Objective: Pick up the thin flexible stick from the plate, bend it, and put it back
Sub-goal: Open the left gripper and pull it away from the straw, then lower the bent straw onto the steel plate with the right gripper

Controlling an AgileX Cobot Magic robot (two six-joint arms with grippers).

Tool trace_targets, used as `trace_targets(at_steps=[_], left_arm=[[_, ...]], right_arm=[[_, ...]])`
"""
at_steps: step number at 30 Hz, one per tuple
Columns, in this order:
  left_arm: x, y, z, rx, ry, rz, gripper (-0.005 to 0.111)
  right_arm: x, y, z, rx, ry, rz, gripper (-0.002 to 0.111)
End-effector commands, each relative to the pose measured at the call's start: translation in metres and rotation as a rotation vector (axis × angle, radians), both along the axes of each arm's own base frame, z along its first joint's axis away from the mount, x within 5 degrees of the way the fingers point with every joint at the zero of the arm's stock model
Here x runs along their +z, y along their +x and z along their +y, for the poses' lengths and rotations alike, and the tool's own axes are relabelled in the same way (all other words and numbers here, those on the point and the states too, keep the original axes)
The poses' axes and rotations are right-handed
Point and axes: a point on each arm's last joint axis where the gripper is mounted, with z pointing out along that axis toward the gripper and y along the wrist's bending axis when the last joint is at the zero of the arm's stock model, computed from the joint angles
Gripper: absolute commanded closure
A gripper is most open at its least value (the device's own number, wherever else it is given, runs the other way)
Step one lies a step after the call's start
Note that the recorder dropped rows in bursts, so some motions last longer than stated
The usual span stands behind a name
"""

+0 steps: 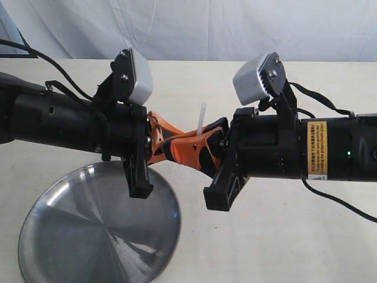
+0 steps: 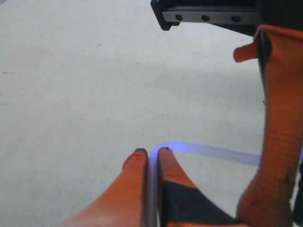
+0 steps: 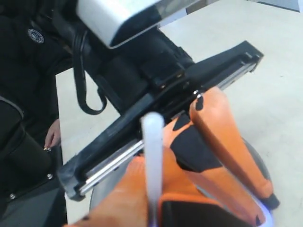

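At frame center the left tool (image 2: 151, 153) and right tool (image 3: 154, 210) each pinch the bent stick (image 1: 201, 119) tight; the plate (image 1: 65, 242) sits lower left.

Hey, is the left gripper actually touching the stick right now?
Touching. The left wrist view shows the thin flexible stick pinched between the closed orange fingertips of the left gripper, and it kinks sideways right at their tips.

The plate (image 1: 88, 236) is glossy, smooth metal with a radial sheen. The stick (image 1: 201, 119) is translucent whitish plastic; the bench (image 1: 283, 247) looks matt.
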Motion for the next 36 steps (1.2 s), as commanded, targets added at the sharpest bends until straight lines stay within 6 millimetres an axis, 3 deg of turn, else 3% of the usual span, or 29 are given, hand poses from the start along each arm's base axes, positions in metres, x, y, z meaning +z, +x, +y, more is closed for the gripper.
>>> trace_targets(at_steps=[1,6,14,18,27,29,34,36], left_arm=[[-0.006,0.016,0.009,0.182,0.068,0.004,0.107],[-0.003,0.022,0.021,0.303,0.141,0.0,0.1],[0.009,0.029,0.048,0.414,0.154,0.015,0.05],[0.005,0.031,0.055,0.442,0.221,0.015,0.042],[0.008,0.042,0.071,0.651,0.275,-0.043,0.048],[0.013,0.044,0.074,0.722,0.248,-0.053,0.059],[0.031,0.044,0.083,0.848,0.171,-0.093,0.102],[0.038,0.042,0.085,0.864,0.151,-0.115,0.106]], right_arm=[[0.023,-0.022,0.01,0.227,0.204,-0.027,0.109],[0.022,-0.02,0.01,0.211,0.194,-0.026,0.109],[0.02,-0.015,0.009,0.153,0.17,-0.018,0.109],[0.018,-0.009,0.007,0.08,0.161,0.0,0.109],[0.011,-0.002,0.003,-0.036,0.125,0.119,0.109],[0.009,0.0,0.002,-0.082,0.122,0.177,0.109],[-0.002,0.005,0.006,-0.114,0.166,0.328,0.109],[-0.011,0.007,0.012,-0.074,0.201,0.399,0.109]])
